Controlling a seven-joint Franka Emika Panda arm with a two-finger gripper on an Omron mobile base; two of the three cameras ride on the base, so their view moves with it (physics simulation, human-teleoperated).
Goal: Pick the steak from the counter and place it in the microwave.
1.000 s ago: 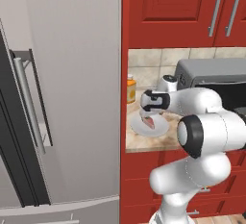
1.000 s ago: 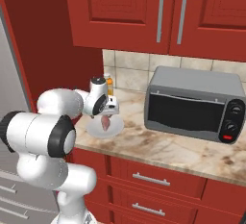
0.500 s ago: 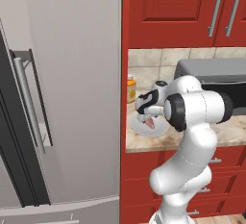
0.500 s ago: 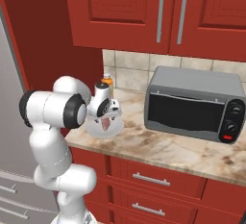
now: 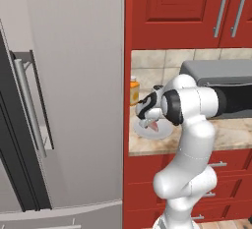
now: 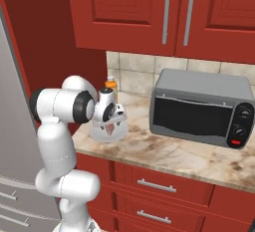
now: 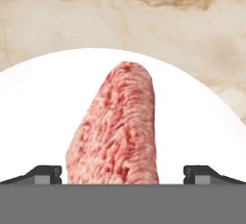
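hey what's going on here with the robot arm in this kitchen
The white arm has its open gripper poised right over the steak, one finger tip on either side, not yet closed. The steak lies on a round white plate on the counter. The microwave to the right has its door shut.

White plate (image 7: 202, 122), orange bottle (image 5: 134, 90), fridge (image 5: 74, 100)

Pinkish-red mottled steak (image 7: 117, 127) on a plain white plate (image 7: 202, 122); beige marbled counter (image 7: 144, 11); dark grey microwave (image 6: 201, 107) with black window; red cabinets (image 6: 149, 12) above it.
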